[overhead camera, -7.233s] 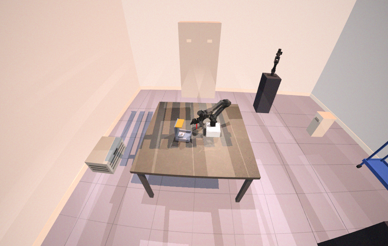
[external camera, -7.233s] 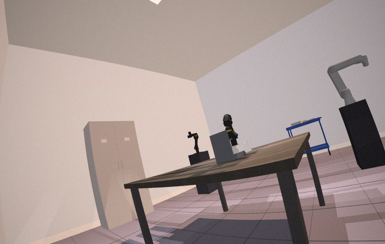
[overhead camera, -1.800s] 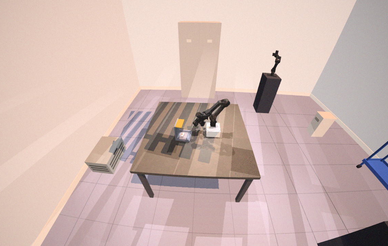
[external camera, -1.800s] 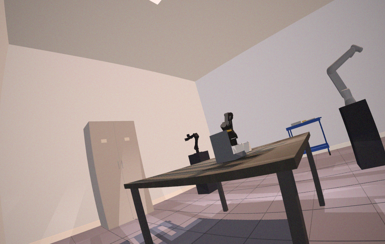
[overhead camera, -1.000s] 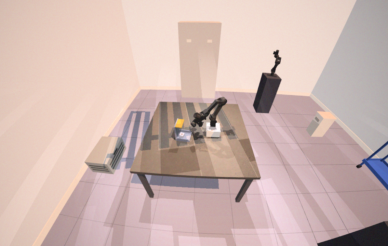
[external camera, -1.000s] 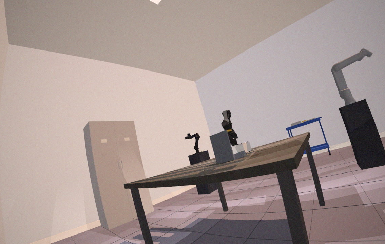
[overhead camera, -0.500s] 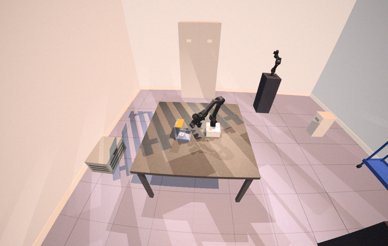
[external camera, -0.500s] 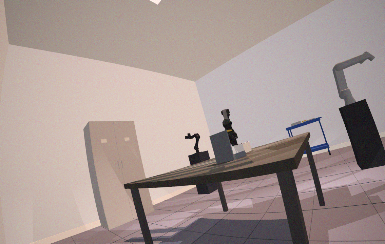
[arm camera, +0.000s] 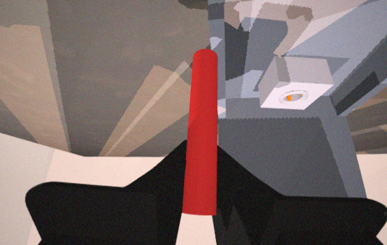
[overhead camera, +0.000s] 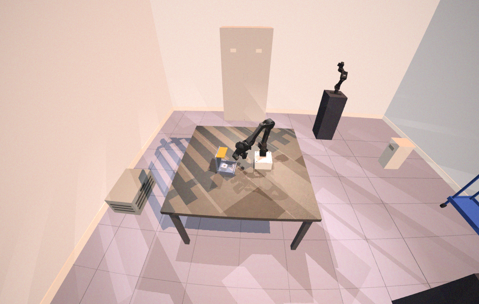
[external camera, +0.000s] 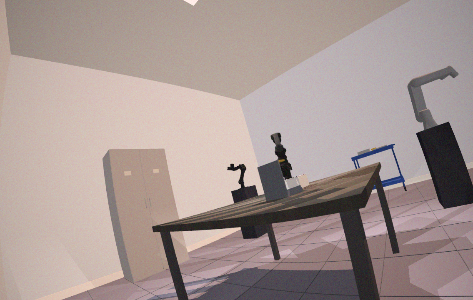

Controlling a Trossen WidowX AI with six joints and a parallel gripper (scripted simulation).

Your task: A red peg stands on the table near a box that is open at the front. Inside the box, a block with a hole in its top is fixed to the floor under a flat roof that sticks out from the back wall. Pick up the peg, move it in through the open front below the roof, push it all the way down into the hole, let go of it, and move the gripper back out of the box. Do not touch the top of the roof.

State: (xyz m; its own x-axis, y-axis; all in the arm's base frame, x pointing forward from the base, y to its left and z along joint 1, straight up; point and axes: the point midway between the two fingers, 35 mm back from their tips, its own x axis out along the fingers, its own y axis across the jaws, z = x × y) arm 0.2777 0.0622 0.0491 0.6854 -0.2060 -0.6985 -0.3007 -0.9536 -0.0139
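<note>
The red peg (arm camera: pixel 203 119) is between the fingertips of my gripper (arm camera: pixel 198 147), which is shut on it. Its far end sticks out toward the top of the wrist view. The box (overhead camera: pixel 227 174) (external camera: pixel 272 181) (arm camera: pixel 275 153) is grey-blue, with its tall back wall at the left in the top view. Inside stands the pale block (overhead camera: pixel 224 166) (arm camera: pixel 304 73), its round hole visible in the wrist view, to the right of the peg. The orange roof (overhead camera: pixel 221 152) (external camera: pixel 281 160) is out of the wrist view. In the top view the gripper is right of the roof, near the open front; the peg is too small there.
The arm's white base (overhead camera: pixel 263 164) stands right of the box on the brown table (overhead camera: pixel 241 204) (external camera: pixel 316 203). The box's low side walls (arm camera: pixel 379 83) flank the block. A second black arm on a pedestal (overhead camera: pixel 329 115) stands beyond the table.
</note>
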